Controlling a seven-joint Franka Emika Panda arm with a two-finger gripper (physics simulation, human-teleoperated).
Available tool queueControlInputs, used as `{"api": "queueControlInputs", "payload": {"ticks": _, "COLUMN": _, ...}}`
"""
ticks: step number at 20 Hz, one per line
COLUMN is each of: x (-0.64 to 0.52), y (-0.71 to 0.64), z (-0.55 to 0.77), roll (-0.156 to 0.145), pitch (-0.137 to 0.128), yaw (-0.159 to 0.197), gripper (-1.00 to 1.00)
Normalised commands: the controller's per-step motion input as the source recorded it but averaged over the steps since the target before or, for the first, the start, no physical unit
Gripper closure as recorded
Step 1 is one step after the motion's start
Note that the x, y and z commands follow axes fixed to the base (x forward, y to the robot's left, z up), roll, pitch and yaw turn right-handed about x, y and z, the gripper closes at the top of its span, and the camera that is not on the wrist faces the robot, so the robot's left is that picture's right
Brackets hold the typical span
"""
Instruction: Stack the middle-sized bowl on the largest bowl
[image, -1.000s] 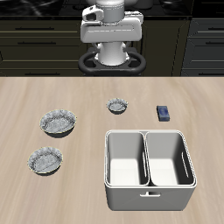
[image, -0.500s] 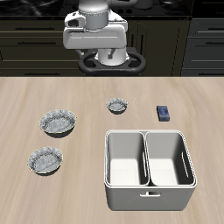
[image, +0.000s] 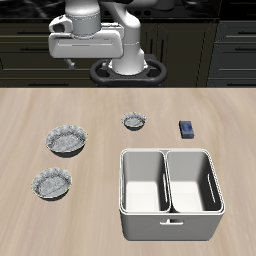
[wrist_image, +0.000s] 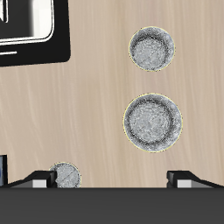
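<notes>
Wooden surface (image: 100, 215) mostly bare; its front strip ahead of the bowls holds nothing. Largest bowl (image: 66, 139) sits toward one side edge of the surface, about mid-depth, upright, nothing in it. Middle-sized bowl (image: 51, 183) sits just in front of it, nearer the front edge, the two near each other but apart, plain wood between them. Tiny bowl (image: 134, 121) stands farther back, well apart from both, with open surface all around it. White two-compartment bin (image: 170, 228) fills the front area on the other side, clear of the bowls, both compartments empty. Small dark blue block (image: 186, 129) lies behind the bin, near the tiny bowl's row. Arm is high over the back edge, above the bowls' side; jaws (wrist_image: 106, 178) hang well above the surface, touching nothing. In the wrist view both finger tips show far apart, so the jaws are spread wide and hold nothing. Same view looks straight down on the largest bowl (wrist_image: 153, 122) near centre with the middle-sized bowl (wrist_image: 151, 49) beyond it, both unobstructed.
</notes>
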Motion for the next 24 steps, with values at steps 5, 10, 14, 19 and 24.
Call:
{"api": "queueControlInputs", "payload": {"ticks": 5, "x": 0.16, "y": -0.5, "z": 0.02, "roll": -0.022, "pitch": -0.019, "yaw": -0.033, "gripper": -1.0}}
{"api": "queueControlInputs", "payload": {"ticks": 10, "x": 0.22, "y": -0.39, "z": -0.08, "roll": 0.034, "pitch": 0.022, "yaw": 0.017, "gripper": -1.0}}
{"api": "queueControlInputs", "payload": {"ticks": 14, "x": 0.25, "y": -0.52, "z": 0.0, "roll": -0.062, "pitch": -0.018, "yaw": 0.005, "gripper": -1.0}}
{"api": "queueControlInputs", "payload": {"ticks": 19, "x": 0.11, "y": -0.25, "z": 0.05, "roll": -0.01, "pitch": -0.024, "yaw": 0.012, "gripper": -1.0}}
{"api": "queueControlInputs", "payload": {"ticks": 24, "x": 0.2, "y": -0.24, "z": 0.05, "roll": -0.001, "pitch": -0.011, "yaw": -0.037, "gripper": -1.0}}
